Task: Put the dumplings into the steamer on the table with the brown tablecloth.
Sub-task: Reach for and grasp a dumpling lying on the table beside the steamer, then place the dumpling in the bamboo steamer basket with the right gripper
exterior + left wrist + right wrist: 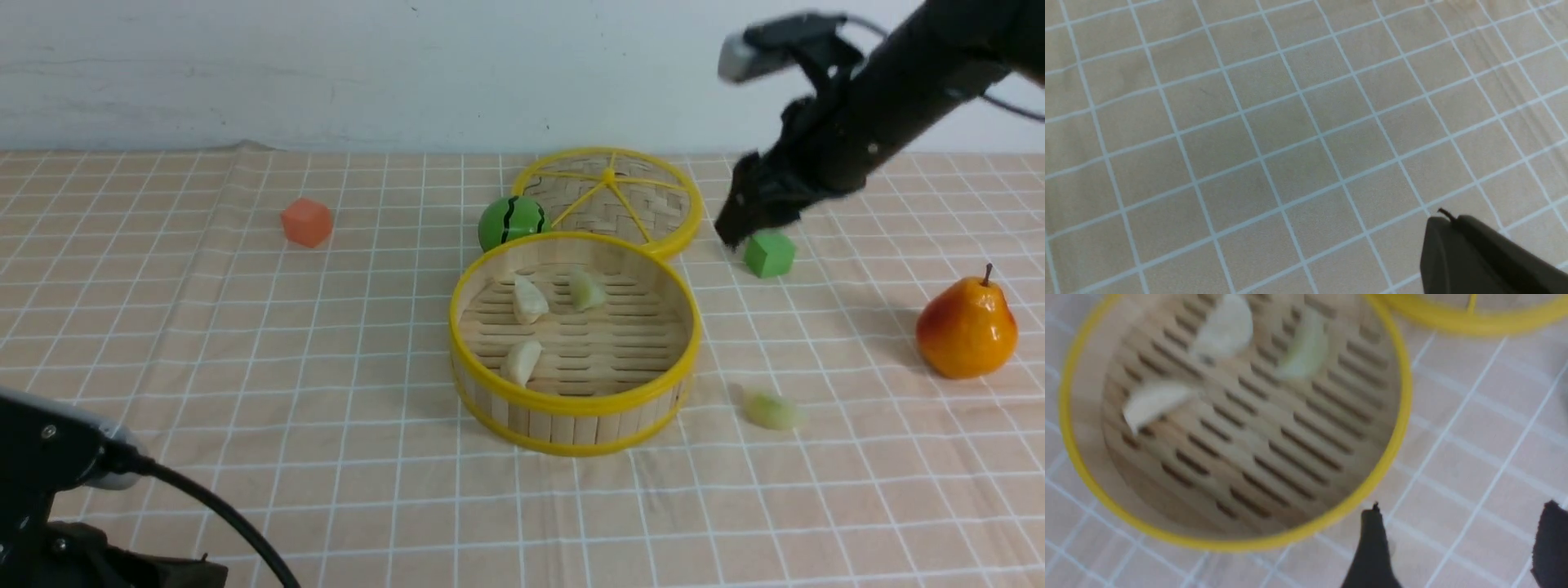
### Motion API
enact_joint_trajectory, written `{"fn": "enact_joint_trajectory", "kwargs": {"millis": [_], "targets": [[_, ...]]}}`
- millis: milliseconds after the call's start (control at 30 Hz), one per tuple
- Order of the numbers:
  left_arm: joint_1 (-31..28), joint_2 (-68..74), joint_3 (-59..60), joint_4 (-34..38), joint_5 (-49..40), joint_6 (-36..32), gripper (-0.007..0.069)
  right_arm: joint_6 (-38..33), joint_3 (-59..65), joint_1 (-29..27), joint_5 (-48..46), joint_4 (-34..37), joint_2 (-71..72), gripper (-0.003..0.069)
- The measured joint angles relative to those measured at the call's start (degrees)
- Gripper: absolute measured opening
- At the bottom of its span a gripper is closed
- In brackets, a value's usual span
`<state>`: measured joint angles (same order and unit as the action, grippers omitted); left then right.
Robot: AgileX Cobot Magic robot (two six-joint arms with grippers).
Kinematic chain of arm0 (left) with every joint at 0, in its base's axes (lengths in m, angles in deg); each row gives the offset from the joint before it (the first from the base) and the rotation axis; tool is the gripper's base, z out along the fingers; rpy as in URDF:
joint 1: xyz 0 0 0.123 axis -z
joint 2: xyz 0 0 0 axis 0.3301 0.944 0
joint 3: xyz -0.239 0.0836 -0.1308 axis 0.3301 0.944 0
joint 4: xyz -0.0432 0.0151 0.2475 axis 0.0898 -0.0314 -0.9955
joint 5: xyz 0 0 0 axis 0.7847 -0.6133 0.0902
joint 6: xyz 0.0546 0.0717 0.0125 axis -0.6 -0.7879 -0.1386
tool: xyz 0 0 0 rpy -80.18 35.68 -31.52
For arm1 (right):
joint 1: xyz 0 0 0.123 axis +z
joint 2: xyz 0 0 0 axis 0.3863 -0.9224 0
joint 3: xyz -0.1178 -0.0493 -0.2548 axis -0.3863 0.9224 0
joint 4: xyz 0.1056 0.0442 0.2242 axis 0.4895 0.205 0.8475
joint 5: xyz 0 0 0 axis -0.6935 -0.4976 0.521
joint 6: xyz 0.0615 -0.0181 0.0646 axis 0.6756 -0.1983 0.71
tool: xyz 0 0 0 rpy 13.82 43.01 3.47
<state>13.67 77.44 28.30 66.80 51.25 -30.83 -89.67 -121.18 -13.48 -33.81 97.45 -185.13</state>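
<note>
The steamer (574, 408) stands mid-table on the brown tablecloth (245, 343). Inside lie two cream dumplings (529, 299) (521, 361) and one pale green dumpling (586, 289). A second green dumpling (772, 411) rests on the cloth to the steamer's right. My right gripper (739, 229) hovers above the table to the right of the steamer, open and empty; its wrist view shows the steamer (1396, 428), blurred dumplings (1155, 402) and the two spread fingertips (1372, 522). My left gripper (1447, 220) is shut over bare cloth at the near left.
The flat woven lid (612, 200) lies behind the steamer with a green striped ball (511, 220) beside it. A green cube (769, 253) sits on the cloth farther back than the right gripper. An orange cube (307, 221) is at the far left, a pear (967, 327) at the right.
</note>
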Motion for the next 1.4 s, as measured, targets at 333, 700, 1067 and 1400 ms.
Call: {"fn": "enact_joint_trajectory", "kwargs": {"millis": [333, 700, 1067, 1400], "targets": [[0.0, 0.0, 0.0, 2.9, 0.2, 0.0, 0.0017, -0.6, 16.1, 1.1, 7.9, -7.5, -3.6, 0.0468], [0.0, 0.0, 0.0, 2.9, -1.3, 0.1, 0.0020, -0.9, 13.6, 1.6, 3.4, -6.5, -3.5, 0.0202], [0.0, 0.0, 0.0, 2.9, -1.4, 0.1, 0.0029, -11.9, 3.5, 11.5, 7.2, 7.7, 1.2, 0.0202], [0.0, 0.0, 0.0, 2.9, -1.6, 0.1, 0.0039, -7.9, 3.3, 13.7, 13.4, 3.5, -9.8, 0.0389]]}}
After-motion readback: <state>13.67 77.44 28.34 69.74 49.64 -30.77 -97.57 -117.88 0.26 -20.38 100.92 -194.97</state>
